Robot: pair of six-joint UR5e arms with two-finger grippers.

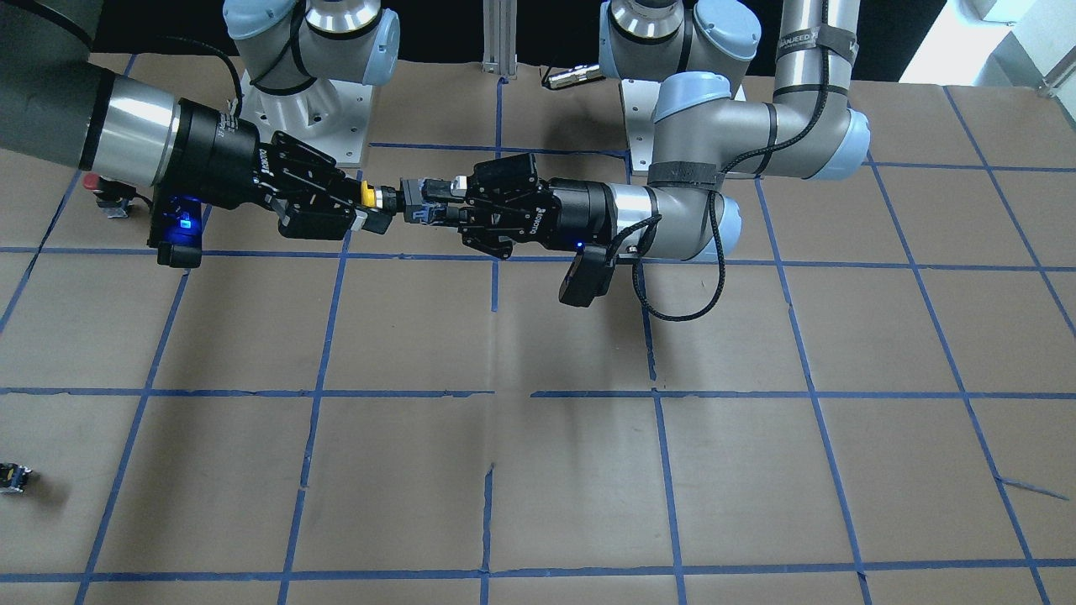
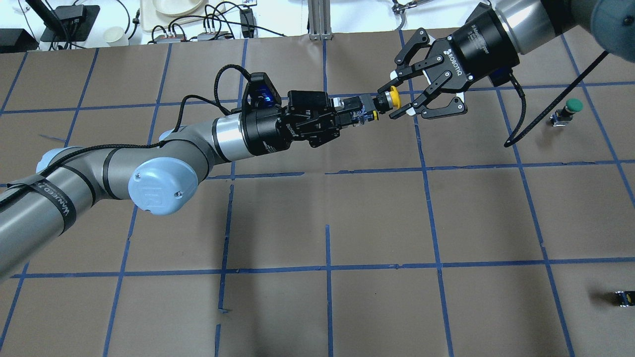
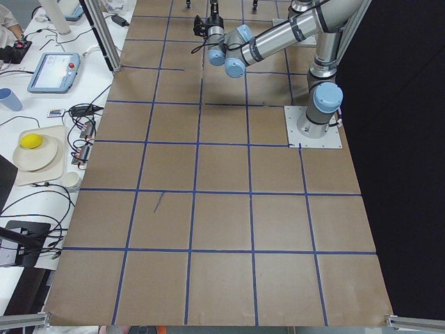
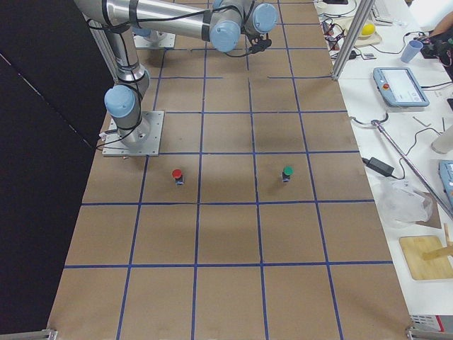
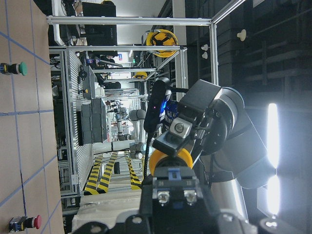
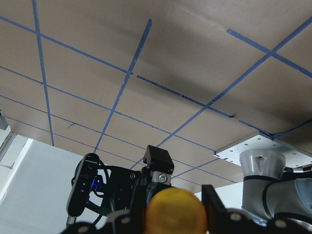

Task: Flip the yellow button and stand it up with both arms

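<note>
First, on the robot's side of the table (image 1: pixel 538 470), a red button (image 1: pixel 94 183) stands upright, not far from the base plate of the right arm (image 1: pixel 134 126). Well apart from it, the two arms meet in the air above the table. The left arm (image 2: pixel 158 163) reaches forward and across, with its wrist almost level. The left pincer (image 2: pixel 349 111) is pressed together on the dark switch body of the yellow button (image 2: pixel 393 94). So the button is held off the table and lies horizontal, with its round yellow cap pointing away from the left wrist. The right pincer (image 2: pixel 392 101) faces the cap from the other side. Its fingers (image 2: pixel 431 108) are at the cap, one on each side of it. Whether the pads touch the cap, I cannot tell. In the right wrist view the cap sits blurred at the lower middle, with the left pincer behind it. Farther out, on the robot's right, a green button (image 2: pixel 570 109) stands upright on the table, well apart from both pincers. Beyond the far edge of the table there is a white desk (image 2: pixel 124 20) with cables on it.
</note>
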